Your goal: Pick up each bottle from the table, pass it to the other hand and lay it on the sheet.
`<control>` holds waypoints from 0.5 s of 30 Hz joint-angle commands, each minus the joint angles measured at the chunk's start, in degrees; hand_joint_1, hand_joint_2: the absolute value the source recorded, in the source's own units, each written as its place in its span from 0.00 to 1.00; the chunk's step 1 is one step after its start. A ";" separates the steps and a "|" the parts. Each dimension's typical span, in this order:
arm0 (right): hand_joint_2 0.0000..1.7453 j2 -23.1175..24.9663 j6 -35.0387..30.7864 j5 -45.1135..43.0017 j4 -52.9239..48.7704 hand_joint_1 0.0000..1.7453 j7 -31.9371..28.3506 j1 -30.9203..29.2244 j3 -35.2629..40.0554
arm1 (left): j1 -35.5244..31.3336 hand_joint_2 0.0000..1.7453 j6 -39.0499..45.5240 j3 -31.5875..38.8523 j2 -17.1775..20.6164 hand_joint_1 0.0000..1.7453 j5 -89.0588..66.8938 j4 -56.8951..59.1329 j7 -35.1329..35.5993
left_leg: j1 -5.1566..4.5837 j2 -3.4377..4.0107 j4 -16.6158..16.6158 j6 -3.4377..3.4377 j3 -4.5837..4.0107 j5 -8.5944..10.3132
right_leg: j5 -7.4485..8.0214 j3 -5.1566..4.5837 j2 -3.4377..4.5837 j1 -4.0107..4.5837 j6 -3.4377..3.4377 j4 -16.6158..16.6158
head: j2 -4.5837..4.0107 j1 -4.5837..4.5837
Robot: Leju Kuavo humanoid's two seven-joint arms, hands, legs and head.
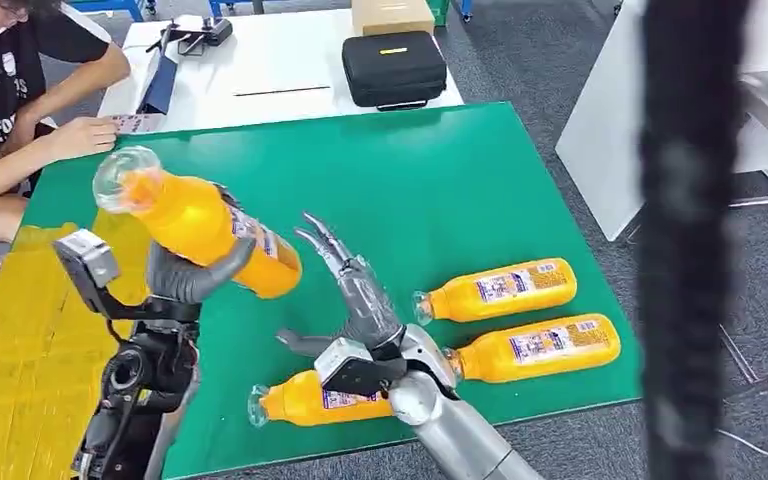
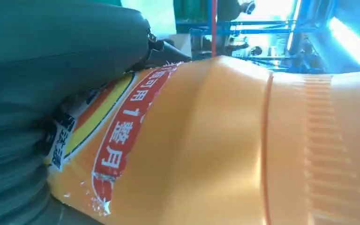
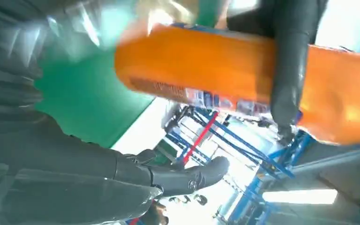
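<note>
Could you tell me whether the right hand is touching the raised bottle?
Apart: the head view shows green table between the right hand and the raised bottle, which the left hand holds.

Hidden, cropped and blurred parts around the green table

A blurred dark upright shape (image 1: 688, 240) covers the floor right of the green table (image 1: 410, 190). On that table's near edge, the right hand (image 1: 355, 300) and its wrist hide the base of the nearest bottle (image 1: 305, 400). The left hand (image 1: 192, 272) covers the held bottle (image 1: 200, 222) at mid-label. The person (image 1: 10, 90) beside the table's far left corner is cropped.
</note>
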 commanded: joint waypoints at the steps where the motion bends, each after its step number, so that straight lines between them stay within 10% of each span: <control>1: 1.00 -3.08 -1.81 1.00 -4.71 0.00 1.03 0.28 2.28 | -2.54 1.00 11.84 2.53 0.80 1.00 -13.04 2.24 -1.86 | 0.11 0.11 0.10 -0.23 0.36 -0.23 | -0.18 0.40 -0.04 0.12 -0.03 0.02 | 0.00 0.00; 6: 1.00 -5.48 -2.39 8.74 -13.62 0.00 8.88 2.15 3.93 | -4.89 1.00 30.75 5.17 3.48 1.00 -48.97 7.03 4.41 | 0.03 0.07 0.02 -0.15 0.14 -0.09 | -0.08 0.15 -0.05 0.03 -0.03 0.03 | 0.00 0.02; 11: 1.00 -5.65 -2.12 9.26 -14.74 0.00 9.73 2.45 3.97 | -5.64 1.00 30.78 5.67 2.91 1.00 -49.23 8.49 4.10 | 0.06 0.03 0.01 -0.17 0.22 -0.11 | -0.11 0.24 -0.10 0.06 -0.03 0.00 | 0.00 0.00; 15: 1.00 -6.89 1.41 12.95 -15.76 0.00 14.02 2.33 4.82 | -10.31 1.00 27.04 0.87 6.99 1.00 -95.51 18.13 23.23 | 0.04 0.05 0.00 -0.15 0.19 -0.07 | -0.08 0.20 -0.09 0.04 -0.02 -0.01 | 0.00 0.02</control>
